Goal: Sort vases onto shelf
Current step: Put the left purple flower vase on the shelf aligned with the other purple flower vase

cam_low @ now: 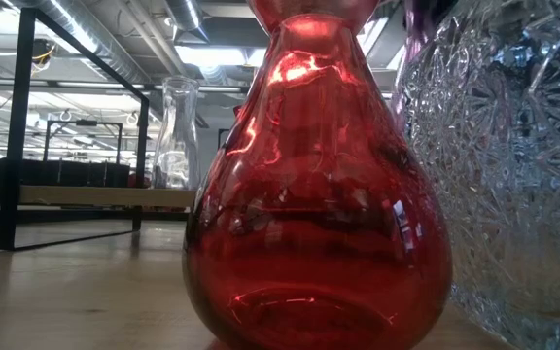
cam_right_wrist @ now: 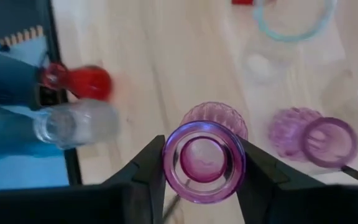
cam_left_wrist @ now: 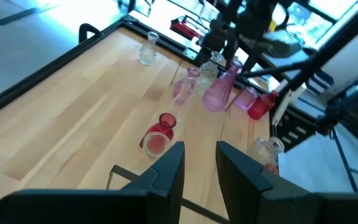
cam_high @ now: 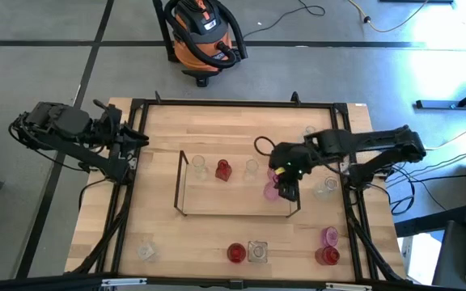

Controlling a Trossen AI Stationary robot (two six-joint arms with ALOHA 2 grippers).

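Vases partly sorted: about four inside the shelf (cam_high: 181, 184); right gripper (cam_right_wrist: 204, 163) pinches a pink vase (cam_right_wrist: 204, 160) there; left gripper (cam_left_wrist: 199, 167) waits spread; several remain outside

Pale wooden table (cam_high: 160, 218), black-framed. Wire shelf (cam_high: 181, 184) mid-table, red vase (cam_high: 223, 170) and clear vase (cam_high: 200, 168) inside it. Nearer than shelf: clear jar (cam_high: 146, 251), red jar (cam_high: 235, 253), cut-glass jar (cam_high: 256, 251), pink vase (cam_high: 329, 236), red vase (cam_high: 328, 256).
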